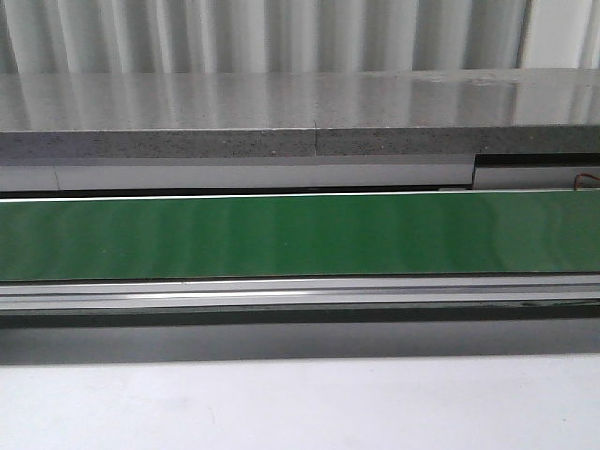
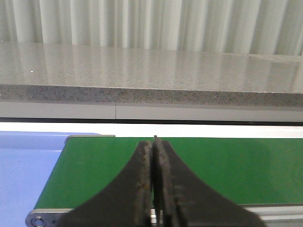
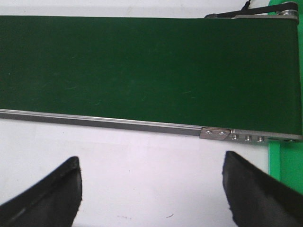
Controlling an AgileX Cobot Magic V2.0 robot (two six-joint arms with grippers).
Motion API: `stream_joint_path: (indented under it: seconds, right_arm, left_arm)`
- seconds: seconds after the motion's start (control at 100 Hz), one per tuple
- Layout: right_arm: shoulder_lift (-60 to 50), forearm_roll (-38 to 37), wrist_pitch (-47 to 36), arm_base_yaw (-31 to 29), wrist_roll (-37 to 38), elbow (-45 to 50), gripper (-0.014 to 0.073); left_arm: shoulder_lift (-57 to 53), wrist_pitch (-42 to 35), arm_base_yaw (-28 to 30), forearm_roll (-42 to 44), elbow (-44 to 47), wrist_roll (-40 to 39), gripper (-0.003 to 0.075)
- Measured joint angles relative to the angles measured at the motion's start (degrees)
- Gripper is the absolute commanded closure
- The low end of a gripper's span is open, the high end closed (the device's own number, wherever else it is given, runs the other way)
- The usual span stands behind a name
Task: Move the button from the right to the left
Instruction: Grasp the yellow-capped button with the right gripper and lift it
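White tabletop (image 1: 300,403) sits closest in the front view, with the green belt (image 1: 300,234) running across behind it, and the button doesn't show up in any view. Left gripper (image 2: 155,142) has its jaws pressed together over the belt's end. Right gripper (image 3: 151,189) hangs spread wide above the tabletop beside the belt's metal rail (image 3: 142,125).

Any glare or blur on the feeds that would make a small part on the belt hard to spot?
Front view: soft streaky reflections on the grey countertop, faint sheen bands on the green belt. Left wrist view: the shut left gripper blocks the belt's near edge. Right wrist view: belt evenly lit, slightly soft; the open right gripper is over white surface. No button shows.
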Motion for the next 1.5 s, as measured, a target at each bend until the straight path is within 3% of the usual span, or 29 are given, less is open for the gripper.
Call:
stream_joint_path:
  seconds: [0.45, 0.64, 0.99, 1.32, 1.5]
  right_arm:
    - [18.9, -4.1, -3.6, -21.5, -3.2, -8.6, -0.0036]
    - [30.9, -4.2, -5.1, -27.2, -5.4, -13.3, -0.0036]
    - [47.0, -4.3, -11.3, -28.9, -16.5, -19.5, -0.0036]
    - [54.5, -4.7, -12.5, -28.9, -18.1, -19.5, -0.0027]
    - [57.2, -4.8, -13.0, -28.9, -18.1, -19.6, 0.0112]
  left_arm:
    - [0.0, 0.0, 0.0, 0.0, 0.0, 0.0, 0.074]
    - [0.0, 0.0, 0.0, 0.0, 0.0, 0.0, 0.074]
    - [0.0, 0.0, 0.0, 0.0, 0.0, 0.0, 0.074]
    - [0.0, 0.0, 0.0, 0.0, 0.0, 0.0, 0.074]
    - [0.0, 0.0, 0.0, 0.0, 0.0, 0.0, 0.074]
